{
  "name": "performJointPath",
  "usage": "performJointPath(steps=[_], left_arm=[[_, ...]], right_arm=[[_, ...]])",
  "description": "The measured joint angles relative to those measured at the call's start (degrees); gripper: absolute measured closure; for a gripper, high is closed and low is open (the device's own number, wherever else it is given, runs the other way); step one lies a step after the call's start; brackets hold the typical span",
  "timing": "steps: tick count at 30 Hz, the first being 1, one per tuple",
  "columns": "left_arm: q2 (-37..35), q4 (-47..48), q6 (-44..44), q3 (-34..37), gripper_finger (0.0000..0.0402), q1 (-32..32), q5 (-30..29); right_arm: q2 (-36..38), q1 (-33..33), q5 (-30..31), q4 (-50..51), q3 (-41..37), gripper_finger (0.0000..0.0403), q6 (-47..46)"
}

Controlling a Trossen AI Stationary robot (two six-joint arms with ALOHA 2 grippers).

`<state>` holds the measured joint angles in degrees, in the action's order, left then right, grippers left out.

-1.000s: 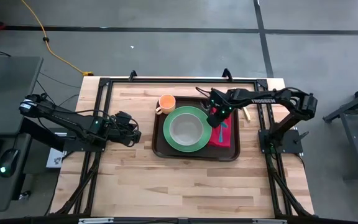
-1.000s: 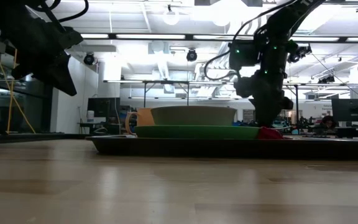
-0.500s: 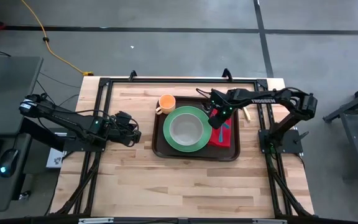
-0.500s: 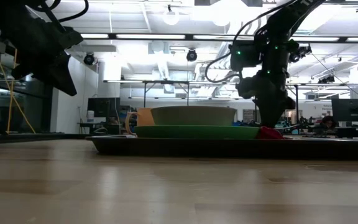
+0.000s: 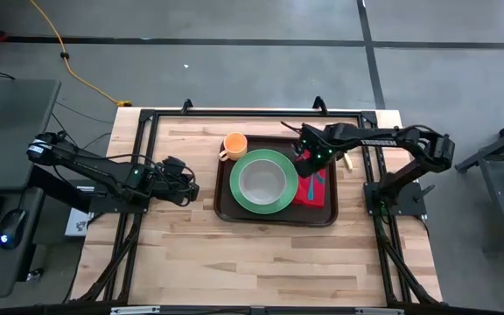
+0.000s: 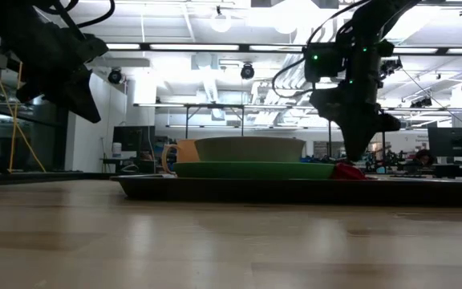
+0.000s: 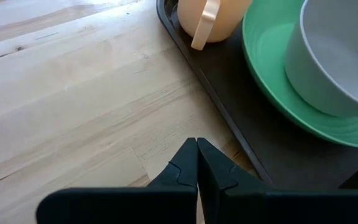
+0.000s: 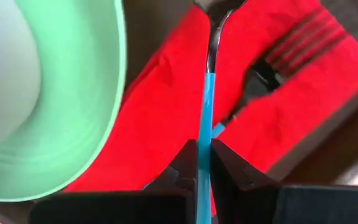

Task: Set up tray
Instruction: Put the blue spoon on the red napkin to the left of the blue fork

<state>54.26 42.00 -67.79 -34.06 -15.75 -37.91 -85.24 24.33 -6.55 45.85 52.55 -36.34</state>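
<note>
One blue-handled metal spoon (image 8: 206,93) stays pinched in the closed right gripper (image 5: 305,158), now shifted farther over the red napkin (image 5: 314,189) on the dark brown plastic tray (image 5: 226,210); placement seems imminent. Left gripper (image 5: 189,187) waits shut, empty, beside the tray.

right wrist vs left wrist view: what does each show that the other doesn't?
Right wrist only: the right tool shut on a blue-handled spoon, over the red napkin with a fork lying on it.
Left wrist only: the left tool shut and empty above the bare wooden table, the orange cup and the grey bowl.
Both: the green plate and the dark tray.
</note>
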Motion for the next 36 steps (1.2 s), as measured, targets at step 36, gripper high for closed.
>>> performJointPath(steps=[36], left_arm=[[-0.1, 15.2, 9.3, 0.0, 0.0371, 0.0, -0.6]], right_arm=[[-3.0, -14.0, 10.1, -7.1, 0.0, 0.0389, -46.2]])
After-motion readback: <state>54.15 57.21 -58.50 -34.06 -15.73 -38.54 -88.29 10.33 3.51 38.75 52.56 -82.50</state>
